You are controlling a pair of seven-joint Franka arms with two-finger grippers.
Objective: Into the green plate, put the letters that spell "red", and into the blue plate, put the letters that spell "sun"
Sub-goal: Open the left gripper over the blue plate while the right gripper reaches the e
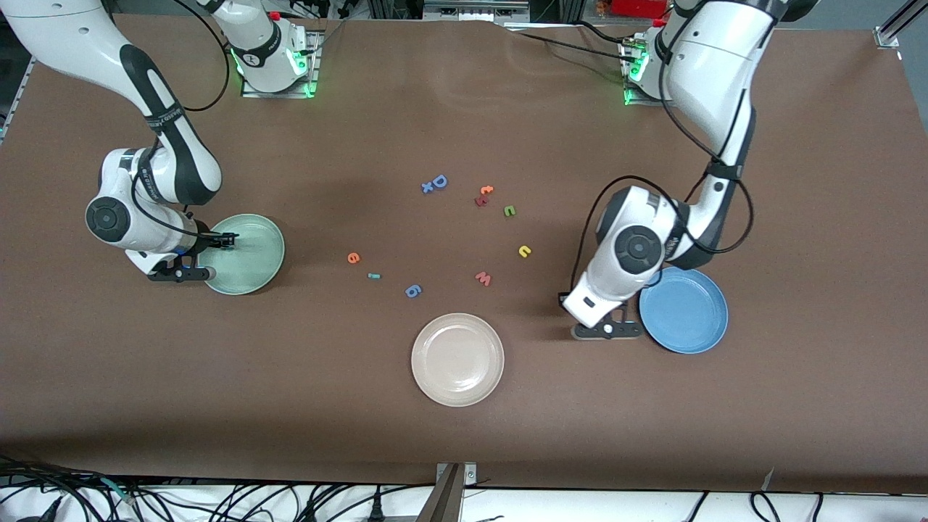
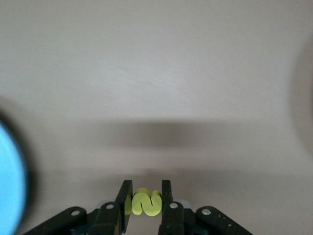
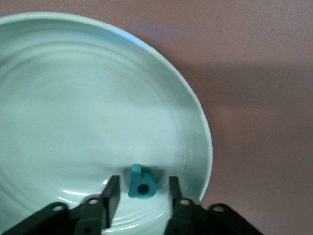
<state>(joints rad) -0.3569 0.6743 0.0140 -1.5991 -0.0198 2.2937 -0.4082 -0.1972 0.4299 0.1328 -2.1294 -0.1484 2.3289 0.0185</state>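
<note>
The right gripper (image 1: 226, 239) hangs over the green plate (image 1: 254, 272), near the rim toward the right arm's end of the table. In the front view we cannot read how its fingers stand. The left gripper (image 1: 605, 328) is low over the bare table, just beside the blue plate (image 1: 689, 319), and its fingers are hidden there by the arm. We can read no brand or label on either arm. On the table between the two plates lie small foam letters: an orange "e" (image 1: 353, 257), a thin teal "r" (image 1: 374, 275), a yellow "u" (image 1: 525, 251), a green "n" (image 1: 510, 211). A big blue "D" (image 1: 438, 182), a blue "g" (image 1: 412, 291), a red "w" (image 1: 483, 278) and two small letters, orange and dark red (image 1: 483, 196), lie among them. A white plate (image 1: 457, 359) stands nearer to the camera than all letters.

In the left wrist view, the left gripper (image 2: 145, 201) pinches the yellow "s" (image 2: 145, 202) between its two fingers, over the pale table. A piece of the blue plate (image 2: 10, 181) shows at the edge.

In the right wrist view, the right gripper (image 3: 143, 193) has its fingers spread apart. The teal "d" (image 3: 142, 182) stands between them and touches neither finger. It seems to rest on the green plate (image 3: 88, 98), close to the rim. The letter is thick, with a round hole.
</note>
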